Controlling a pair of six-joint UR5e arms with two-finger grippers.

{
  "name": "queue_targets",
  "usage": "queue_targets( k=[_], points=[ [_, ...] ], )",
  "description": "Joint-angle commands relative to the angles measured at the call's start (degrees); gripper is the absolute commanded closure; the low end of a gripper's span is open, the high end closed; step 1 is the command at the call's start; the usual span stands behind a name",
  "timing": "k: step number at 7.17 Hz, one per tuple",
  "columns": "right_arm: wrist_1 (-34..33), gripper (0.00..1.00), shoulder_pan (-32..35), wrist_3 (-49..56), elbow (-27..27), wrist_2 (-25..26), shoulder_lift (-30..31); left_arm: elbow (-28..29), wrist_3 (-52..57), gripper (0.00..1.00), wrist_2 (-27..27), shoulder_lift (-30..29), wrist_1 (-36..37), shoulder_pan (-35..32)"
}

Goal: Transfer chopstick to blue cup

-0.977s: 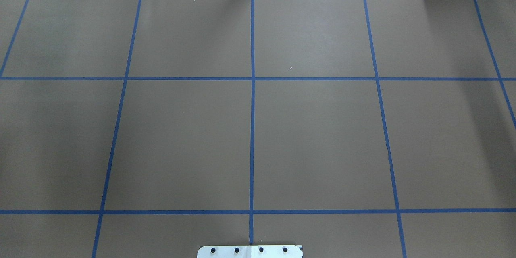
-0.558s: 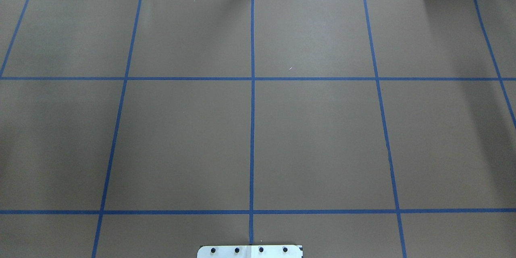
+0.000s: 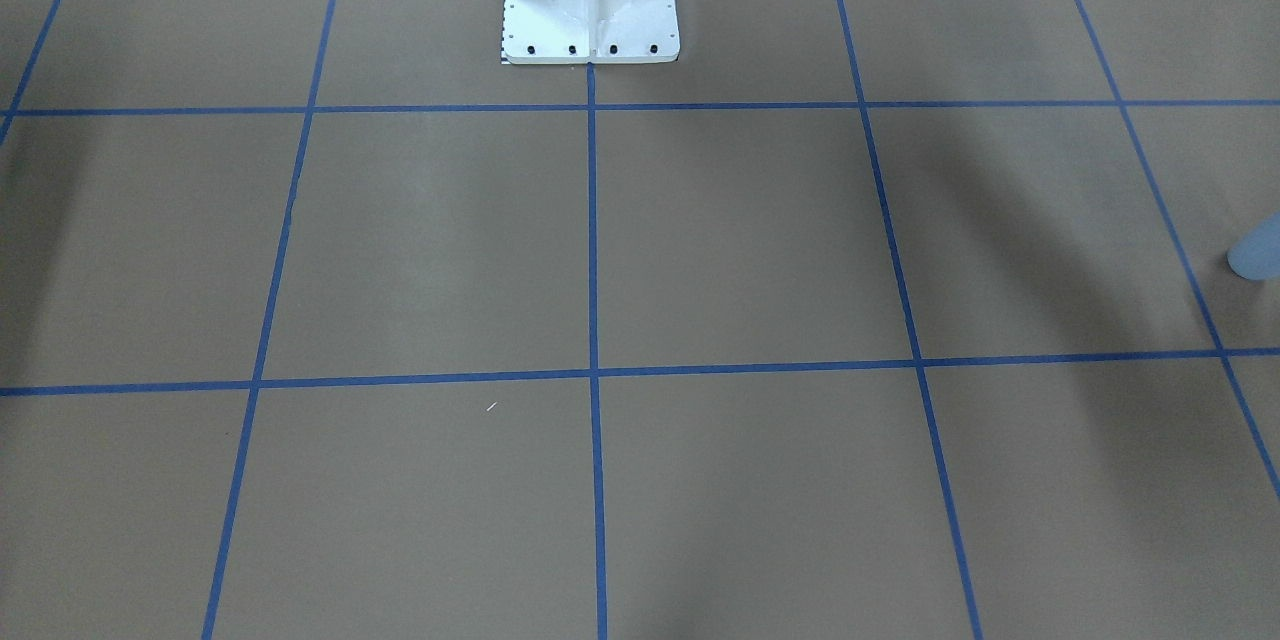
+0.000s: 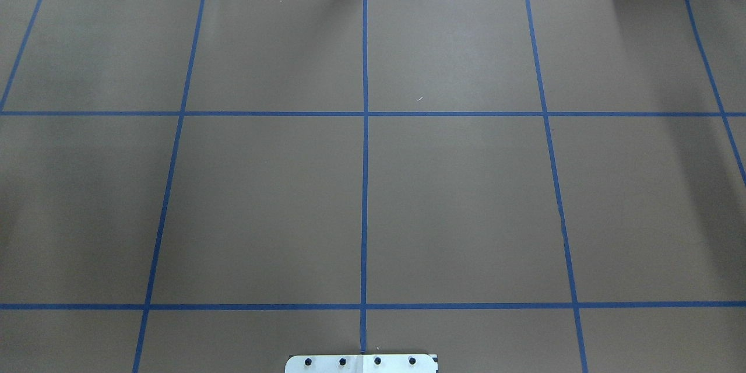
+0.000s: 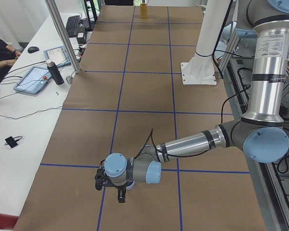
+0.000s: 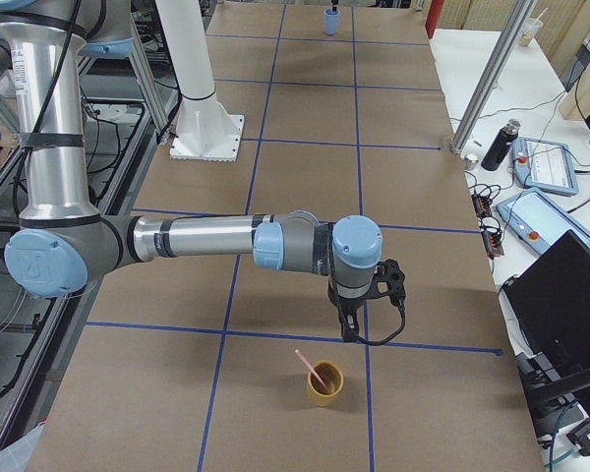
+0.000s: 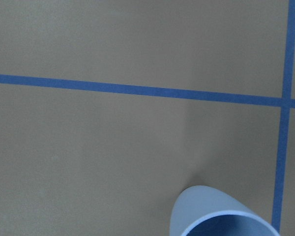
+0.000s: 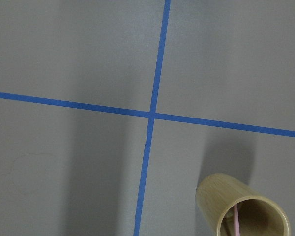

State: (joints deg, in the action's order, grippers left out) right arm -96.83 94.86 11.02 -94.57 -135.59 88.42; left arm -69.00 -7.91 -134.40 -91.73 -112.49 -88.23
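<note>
While both arms reach out low toward opposite ends of the worktop (image 4: 466,215), the items stand as follows. Pedestal (image 3: 590,0): white, bolted down at the robot's edge, on the centre line of the blue tape grid (image 4: 365,186). Blue cup (image 7: 221,216): upright, far out on the pedestal's left side, just beside a tape line; only part of its mouth is in frame. Tan cup (image 6: 325,383): upright, far out on the pedestal's right side, within a grid square near a tape crossing. Chopstick (image 6: 309,366): one, pink, leaning inside the tan cup with its upper end past the rim; not yet in the blue cup. Left gripper (image 5: 121,197): pointing down, close over the worktop beside the blue cup; whether its fingers are apart or together cannot be told. Right gripper (image 6: 351,332): pointing down on the pedestal side of the tan cup, near it but apart; its finger spread likewise cannot be told.
</note>
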Motion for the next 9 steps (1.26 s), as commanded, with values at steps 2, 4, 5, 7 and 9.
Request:
queue_targets(
  k=[2, 4, 5, 7, 9],
  points=[
    [0.0, 0.0, 0.0, 0.0, 0.0, 0.2, 0.0, 0.9, 0.0, 0.03, 0.4, 0.2, 0.2, 2.4],
    [0.0, 0.0, 0.0, 0.0, 0.0, 0.2, -0.1, 0.6, -0.3, 0.85, 0.2, 0.2, 0.2, 2.4],
    [-0.1, 0.0, -0.1, 0.0, 0.0, 0.2, 0.0, 0.1, -0.4, 1.0, 0.1, 0.2, 0.5, 2.4],
    [-0.2, 0.0, -0.1, -0.2, -0.3, 0.2, -0.1, -1.4, -0.4, 1.0, -1.8, 0.1, 2.3, 2.4],
    [-0.4, 0.0, -0.4, -0.3, -0.8, 0.2, -0.2, -8.1, -0.4, 1.0, -5.6, -4.3, 15.5, 1.8]
  ],
)
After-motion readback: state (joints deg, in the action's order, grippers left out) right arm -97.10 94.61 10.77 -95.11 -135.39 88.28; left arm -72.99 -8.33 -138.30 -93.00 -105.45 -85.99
